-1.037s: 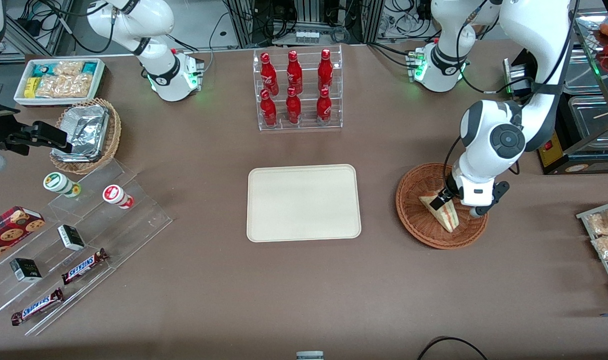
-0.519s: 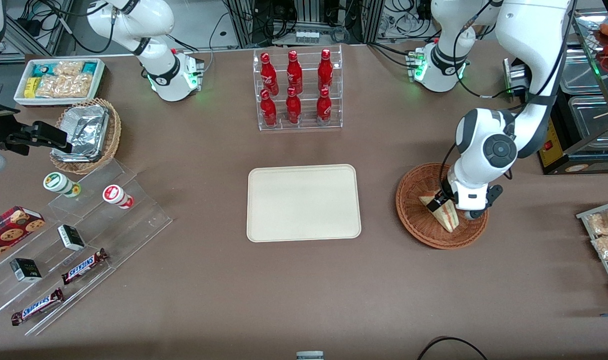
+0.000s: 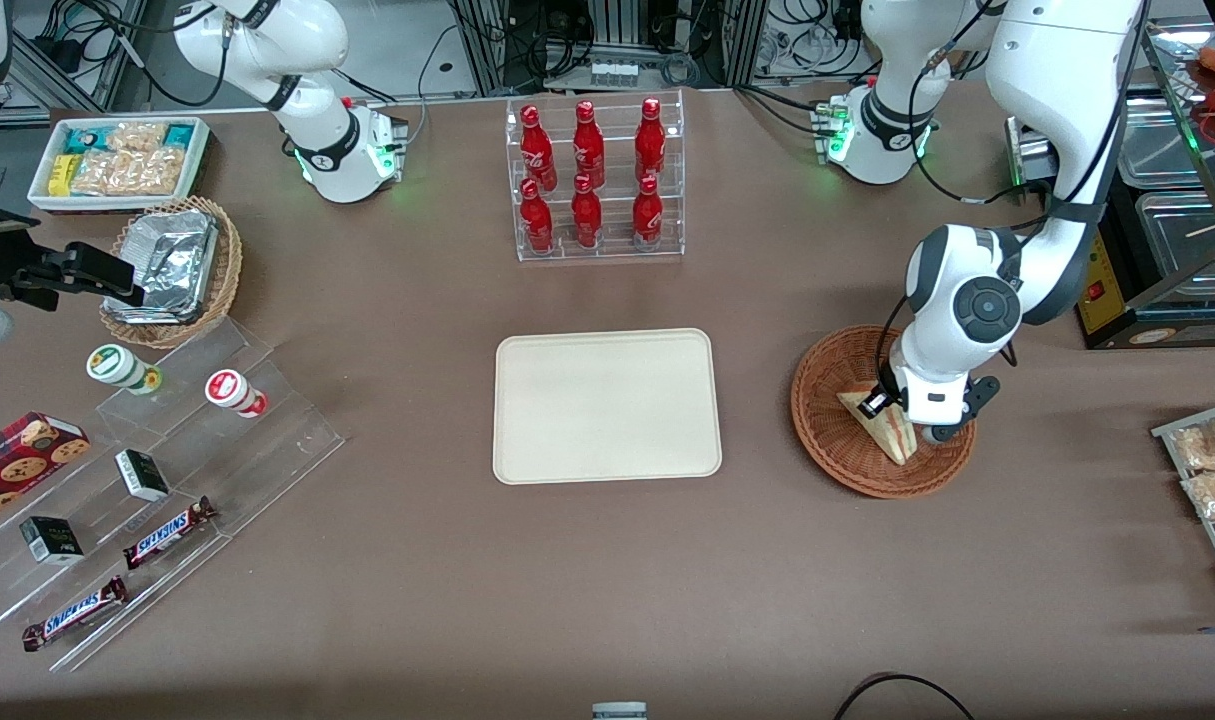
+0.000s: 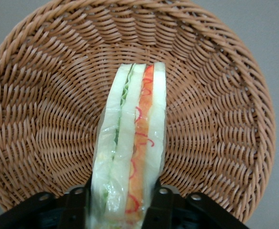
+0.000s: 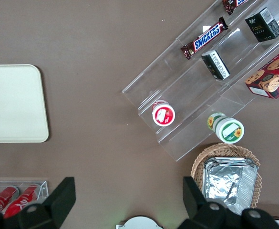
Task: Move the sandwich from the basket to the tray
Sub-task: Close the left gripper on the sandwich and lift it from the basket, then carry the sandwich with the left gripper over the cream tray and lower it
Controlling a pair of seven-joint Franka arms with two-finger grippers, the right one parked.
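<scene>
Gripper (image 4: 121, 207) clasping sandwich (image 4: 129, 148) (basket (image 4: 215, 95) centre)

Cream rectangular tray (image 3: 607, 405) lies at frame centre. Toward the working arm's end, triangular white-bread sandwich (image 3: 895, 435) lies in round reddish-brown wicker basket (image 3: 827, 400), gripper (image 3: 883, 402) upon it.

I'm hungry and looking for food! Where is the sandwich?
The sandwich lies in the round brown basket toward the working arm's end of the table, beside the tray; the gripper has its fingers on either side of it.
</scene>
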